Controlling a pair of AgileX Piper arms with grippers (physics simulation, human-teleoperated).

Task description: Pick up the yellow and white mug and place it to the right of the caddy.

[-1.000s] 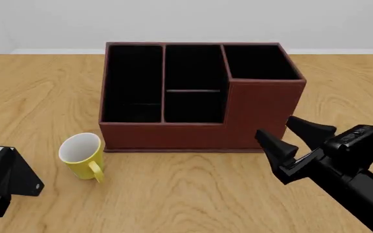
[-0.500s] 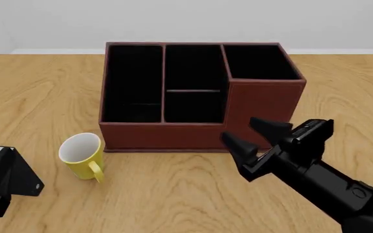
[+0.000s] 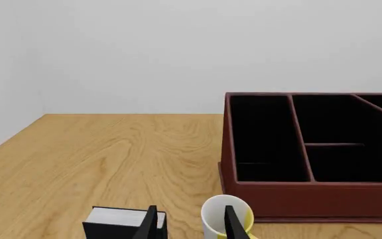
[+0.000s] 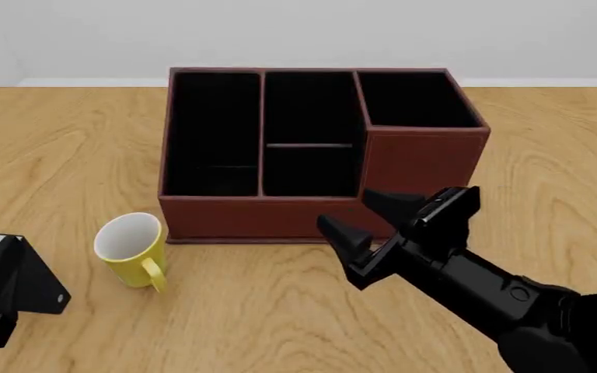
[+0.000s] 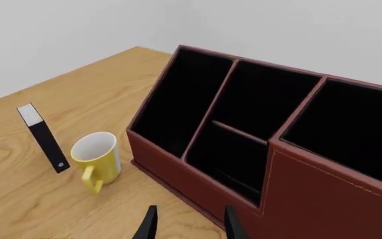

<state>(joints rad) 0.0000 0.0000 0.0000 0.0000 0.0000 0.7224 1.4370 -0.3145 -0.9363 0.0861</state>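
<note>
Left black gripper [image 4: 3,291] low at the table's near-left edge, fingers apart, empty. Small yellow mug with white interior [image 4: 133,249] upright on the wood table [image 4: 60,148], just off the front-left corner of the reddish-brown four-compartment caddy [image 4: 423,163]. Right black gripper [image 4: 366,217] spread, empty, near the caddy's front wall

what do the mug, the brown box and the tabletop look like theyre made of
Yellow and white mug: probably glazed ceramic, smooth yellow outside, plain white inside. Caddy: leather-look, reddish-brown, matte black lining. Table: light wood, visible grain. All rendered, so guesses.
</note>
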